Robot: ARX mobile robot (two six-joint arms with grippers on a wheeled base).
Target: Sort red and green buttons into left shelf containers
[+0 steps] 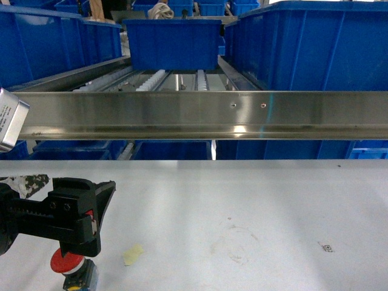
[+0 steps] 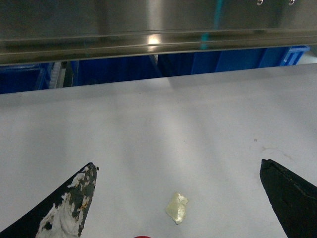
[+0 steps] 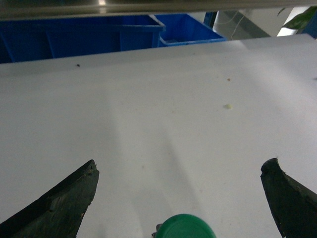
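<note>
A red button (image 1: 62,262) with a round red cap stands on the white table at the bottom left of the head view. My left gripper (image 1: 99,218) hovers well above it, open and holding nothing. In the left wrist view that gripper (image 2: 177,166) is spread wide, and only a sliver of the red button (image 2: 142,236) shows at the bottom edge. A green button (image 3: 187,227) sits at the bottom of the right wrist view, between the wide-open fingers of my right gripper (image 3: 181,163) and back from their tips. Blue containers (image 1: 42,42) stand on the left of the shelf.
A yellowish tape scrap (image 1: 133,254) lies right of the red button, and shows again as a tape scrap (image 2: 177,208) between the left fingers. A steel shelf rail (image 1: 200,115) crosses in front of the bins. More blue bins (image 1: 173,42) stand at centre and right.
</note>
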